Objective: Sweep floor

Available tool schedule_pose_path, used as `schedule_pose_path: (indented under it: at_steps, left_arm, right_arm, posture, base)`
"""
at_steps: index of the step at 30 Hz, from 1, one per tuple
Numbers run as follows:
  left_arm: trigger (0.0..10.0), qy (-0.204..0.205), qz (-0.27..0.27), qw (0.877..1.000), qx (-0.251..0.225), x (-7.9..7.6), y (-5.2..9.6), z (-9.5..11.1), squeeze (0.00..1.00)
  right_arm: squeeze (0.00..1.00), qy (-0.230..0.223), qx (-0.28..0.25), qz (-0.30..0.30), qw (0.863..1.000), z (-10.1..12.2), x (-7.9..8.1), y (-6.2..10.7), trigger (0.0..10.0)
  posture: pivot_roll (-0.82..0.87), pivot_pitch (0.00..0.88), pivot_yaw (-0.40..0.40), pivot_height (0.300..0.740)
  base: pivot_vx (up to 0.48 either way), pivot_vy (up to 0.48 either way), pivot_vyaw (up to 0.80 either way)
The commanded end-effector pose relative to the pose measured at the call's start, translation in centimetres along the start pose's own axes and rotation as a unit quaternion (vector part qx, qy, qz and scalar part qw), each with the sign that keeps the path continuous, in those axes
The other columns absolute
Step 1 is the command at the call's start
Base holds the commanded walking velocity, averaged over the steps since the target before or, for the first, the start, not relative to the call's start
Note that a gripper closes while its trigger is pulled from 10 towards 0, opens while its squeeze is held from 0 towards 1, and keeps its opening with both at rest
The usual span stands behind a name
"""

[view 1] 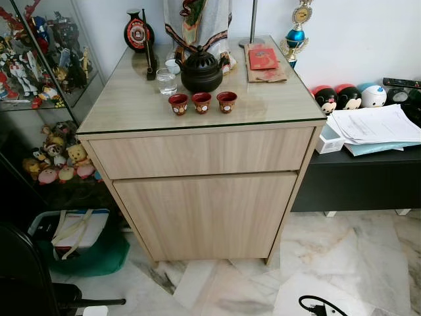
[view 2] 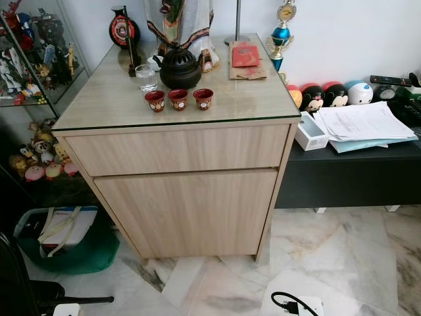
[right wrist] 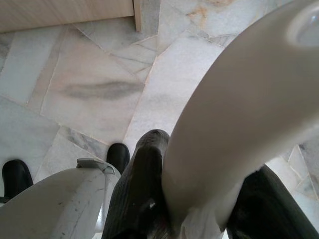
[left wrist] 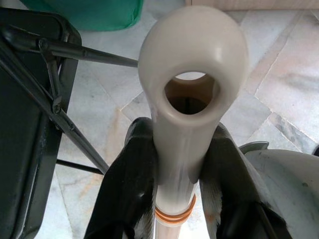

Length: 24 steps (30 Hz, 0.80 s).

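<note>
**Two handles gripped, sweeping not yet under way**

A white handle (left wrist: 192, 99) with a hanging hole is clamped between the left gripper (left wrist: 177, 169) fingers; a second pale handle (right wrist: 239, 124) is clamped by the right gripper (right wrist: 199, 199). A wooden cabinet (view 1: 204, 197) is faced, standing on the marble floor (view 1: 342, 263). Judged next: the tools must be lowered to the floor by the cabinet, clear of the cable (view 1: 322, 306).

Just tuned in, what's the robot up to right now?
Each gripper is clamped on a white plastic handle: the left gripper holds a handle with a hanging hole, the right gripper holds another white handle. Both are held above the marble floor. The head camera faces a wooden cabinet carrying a black pot and three red cups.
</note>
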<state>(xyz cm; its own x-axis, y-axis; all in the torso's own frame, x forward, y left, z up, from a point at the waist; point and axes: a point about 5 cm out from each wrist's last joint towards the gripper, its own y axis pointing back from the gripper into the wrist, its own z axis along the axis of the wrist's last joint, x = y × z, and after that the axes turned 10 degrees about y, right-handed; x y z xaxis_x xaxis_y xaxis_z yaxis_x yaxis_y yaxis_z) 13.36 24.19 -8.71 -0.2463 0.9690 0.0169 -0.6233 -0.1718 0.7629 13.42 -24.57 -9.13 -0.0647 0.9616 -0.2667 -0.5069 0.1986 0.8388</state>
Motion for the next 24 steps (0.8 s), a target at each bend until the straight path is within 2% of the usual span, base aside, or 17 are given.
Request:
schedule_pose_path:
  at_steps: [1, 24]
  left_arm:
    - [10.0, 0.044, -0.013, 0.999, -0.006, -0.82, -0.48, 0.91, 0.0]
    - [10.0, 0.044, -0.013, 0.999, -0.006, -0.82, -0.48, 0.91, 0.0]
  right_arm:
    - [0.0, -0.107, -0.098, 0.101, 0.984, 8.27, 4.05, -0.83, 10.0]
    - [0.0, -0.107, -0.098, 0.101, 0.984, 8.27, 4.05, -0.83, 10.0]
  posture:
    - [-0.09, 0.016, -0.004, 0.74]
    - [-0.09, 0.016, -0.004, 0.74]
  base:
    - [0.0, 0.0, 0.0]
    - [0.0, 0.0, 0.0]
